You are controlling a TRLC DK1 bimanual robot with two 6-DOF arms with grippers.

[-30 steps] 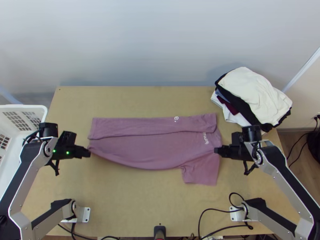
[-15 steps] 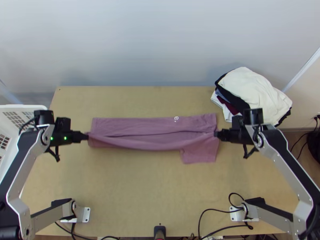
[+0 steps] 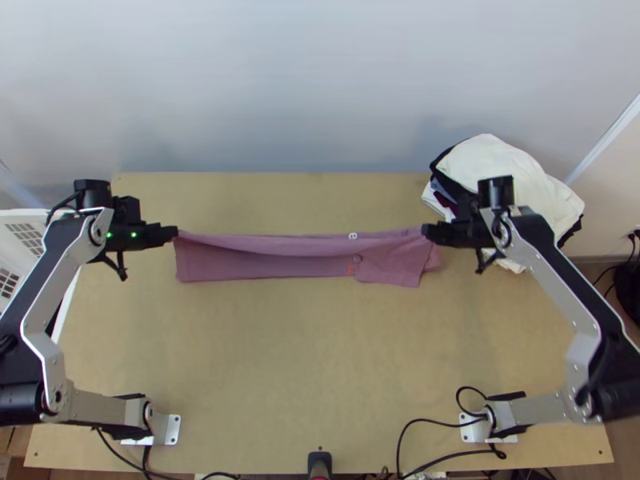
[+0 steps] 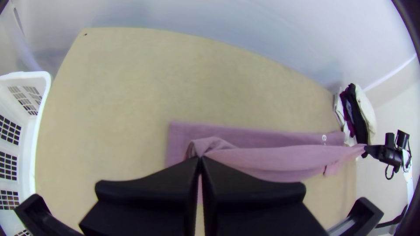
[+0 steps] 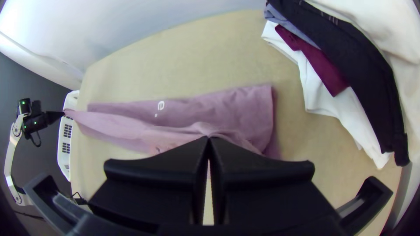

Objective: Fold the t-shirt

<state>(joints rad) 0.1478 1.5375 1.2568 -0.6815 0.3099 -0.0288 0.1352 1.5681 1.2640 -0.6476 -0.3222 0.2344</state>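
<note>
Cloth of the purple t-shirt [image 3: 264,267] seems soft and light, so you should expect it to sag in the middle. It lies in a long strip on the table [image 3: 304,360]. Your left gripper [image 3: 175,233] and right gripper [image 3: 426,232] pinch the raised edge's two ends, fingers pressed together; these corners serve you well.

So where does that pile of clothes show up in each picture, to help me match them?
Top view: the clothes pile is at the table's far right corner, partly behind the right tool.
Left wrist view: past the far end of the pink t-shirt, near the right tool.
Right wrist view: close by, beside the t-shirt's near end.
Shared landmark: the t-shirt, stretched between both tools.
</note>
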